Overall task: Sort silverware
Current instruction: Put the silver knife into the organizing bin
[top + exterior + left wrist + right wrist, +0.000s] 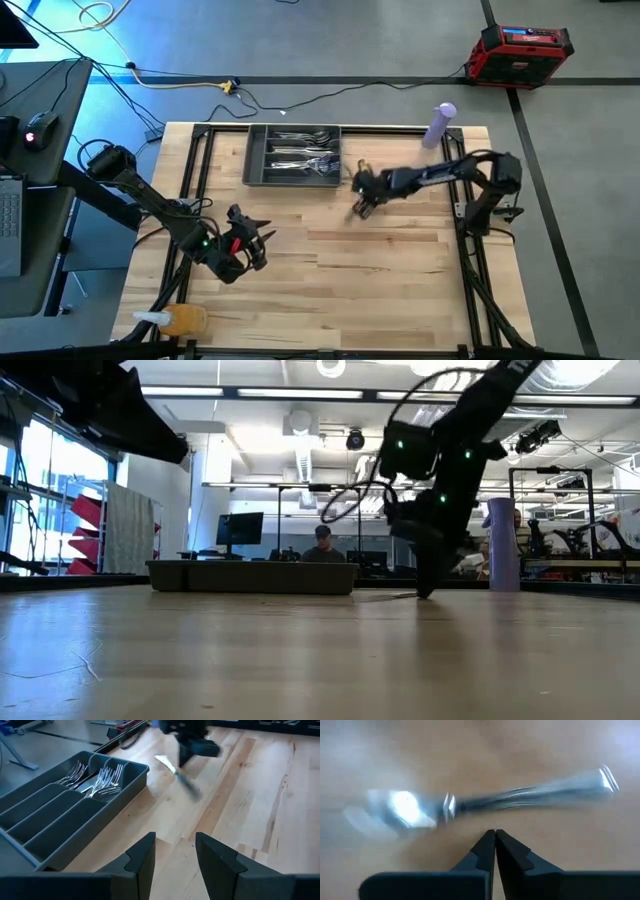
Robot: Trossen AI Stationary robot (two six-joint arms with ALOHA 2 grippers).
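Note the dark grey compartmented plastic tray point(60, 805) holds silver forks point(100, 777); right gripper point(495, 836) is fully closed, empty, beside a silver metal knife point(520, 797); left gripper point(175, 852) hangs half-open, empty.

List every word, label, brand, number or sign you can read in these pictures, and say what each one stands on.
No text can be read in any view.
Red and black case on the floor: a blue label on its top, too small to read.
Purple bottle at the table's far edge: no legible label.
Dark grey tray and the silverware in it: no markings visible.
Monitor in the room behind: dark, nothing legible.
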